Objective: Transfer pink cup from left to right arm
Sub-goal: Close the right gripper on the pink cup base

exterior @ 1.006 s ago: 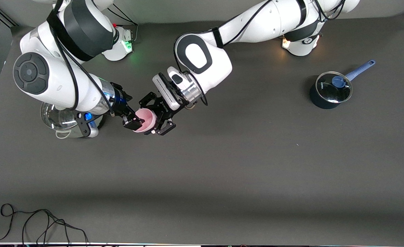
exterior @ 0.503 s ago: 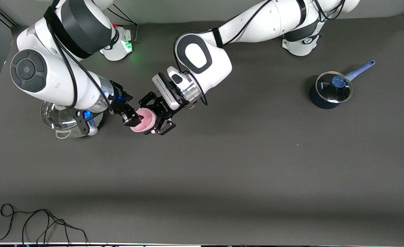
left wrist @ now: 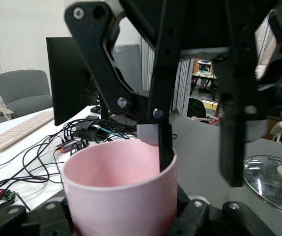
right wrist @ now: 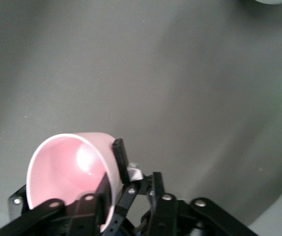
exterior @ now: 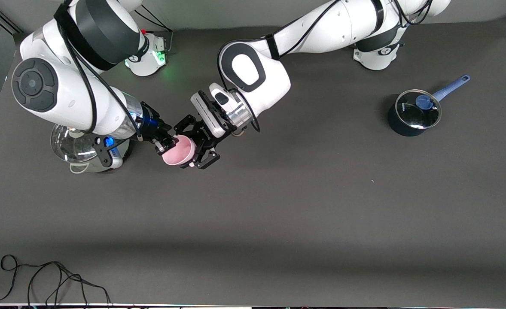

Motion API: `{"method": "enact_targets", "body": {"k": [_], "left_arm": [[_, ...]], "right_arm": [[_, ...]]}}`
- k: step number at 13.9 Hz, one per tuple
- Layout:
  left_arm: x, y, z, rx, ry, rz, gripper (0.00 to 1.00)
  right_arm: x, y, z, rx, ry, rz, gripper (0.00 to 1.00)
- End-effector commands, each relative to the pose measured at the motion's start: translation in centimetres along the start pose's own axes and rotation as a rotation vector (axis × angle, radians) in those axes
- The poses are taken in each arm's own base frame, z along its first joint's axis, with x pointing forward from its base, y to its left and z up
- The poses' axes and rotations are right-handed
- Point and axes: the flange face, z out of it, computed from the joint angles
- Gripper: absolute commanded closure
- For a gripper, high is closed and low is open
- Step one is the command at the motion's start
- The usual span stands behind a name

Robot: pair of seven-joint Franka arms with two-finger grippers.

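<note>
Right gripper (exterior: 167,144) was closing its fingers over the pink cup (exterior: 178,151) rim while your left gripper (exterior: 196,150) stayed clamped. You now had only the left holding it; release comes once both do.

I count two white robot arms, the left arm (exterior: 278,51) and the right arm (exterior: 64,77), each ending in one gripper: the left gripper (exterior: 195,148) and the right gripper (exterior: 165,143). There is one pink cup (exterior: 178,151). I see one dark blue saucepan (exterior: 412,113) with one glass lid (exterior: 419,109) and one blue handle (exterior: 450,87). One more glass lid (exterior: 70,148) shows under the right arm, probably on a second pot, though I can't make out the vessel. One black cable (exterior: 47,279) lies on the one grey table (exterior: 300,206).
</note>
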Motion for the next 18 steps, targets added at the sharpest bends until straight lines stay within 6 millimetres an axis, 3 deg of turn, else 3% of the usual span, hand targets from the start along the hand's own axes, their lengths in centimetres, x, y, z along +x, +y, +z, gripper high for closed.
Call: {"method": "enact_targets", "body": {"k": [1, 5, 10, 11, 12, 13, 18], "left_arm": [[1.1, 0.0, -0.5, 0.02, 0.008, 0.002, 1.0], [1.1, -0.1, -0.5, 0.021, 0.008, 0.001, 1.0], [1.2, -0.5, -0.6, 0.03, 0.008, 0.017, 1.0], [1.4, -1.2, -0.7, 0.047, 0.012, 0.053, 0.63], [1.5, -1.7, -0.7, 0.059, 0.014, 0.082, 0.11], [1.6, -1.6, -0.7, 0.056, 0.016, 0.083, 0.0], [1.9, -1.5, -0.8, 0.054, 0.02, 0.081, 0.0]], "right_arm": [[-0.5, 0.3, -0.5, -0.01, -0.01, 0.007, 0.84], [-0.5, 0.2, -0.8, -0.002, -0.007, 0.006, 0.97], [-0.3, 0.2, -0.9, 0.001, 0.008, -0.013, 1.0], [-0.3, 0.2, -1.0, 0.007, 0.011, -0.02, 1.0], [-0.3, 0.1, -0.9, 0.006, 0.014, -0.025, 1.0], [-0.3, 0.1, -1.2, 0.014, 0.024, -0.029, 1.0], [0.8, -1.1, -1.3, 0.024, 0.102, -0.088, 1.0]]}}
